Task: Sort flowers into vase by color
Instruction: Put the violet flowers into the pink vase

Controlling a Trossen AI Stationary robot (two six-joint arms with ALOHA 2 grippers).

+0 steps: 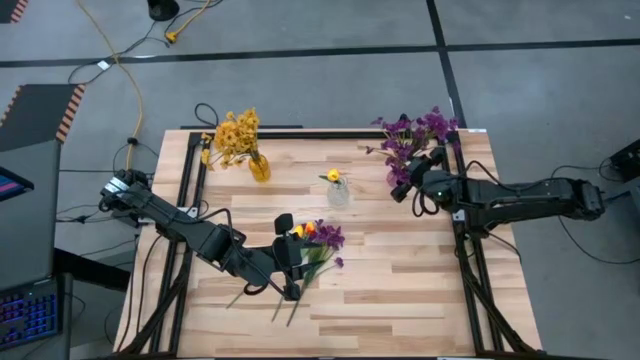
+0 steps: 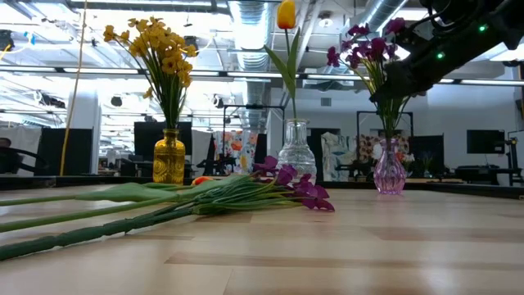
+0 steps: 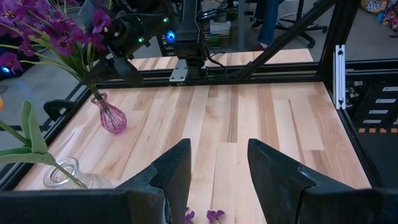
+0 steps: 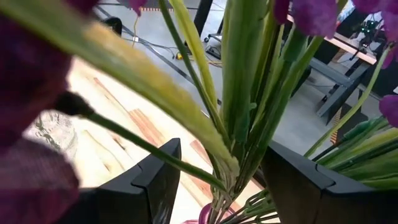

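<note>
Loose flower stems (image 2: 106, 215) cut off at frame edge; left end effector (image 3: 214, 180) apart, right end effector (image 4: 221, 177) apart around purple stems (image 4: 242, 93).

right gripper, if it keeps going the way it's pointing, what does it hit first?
Probably the green stems of the purple flowers in the pink vase: they stand right between the open fingers of the right gripper. Exact depth is unclear.

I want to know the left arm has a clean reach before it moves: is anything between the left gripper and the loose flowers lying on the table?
Nothing visible does. The left gripper, fingers open and empty, hovers right at the loose flowers lying flat on the table; the clear vase stands farther back.
</note>
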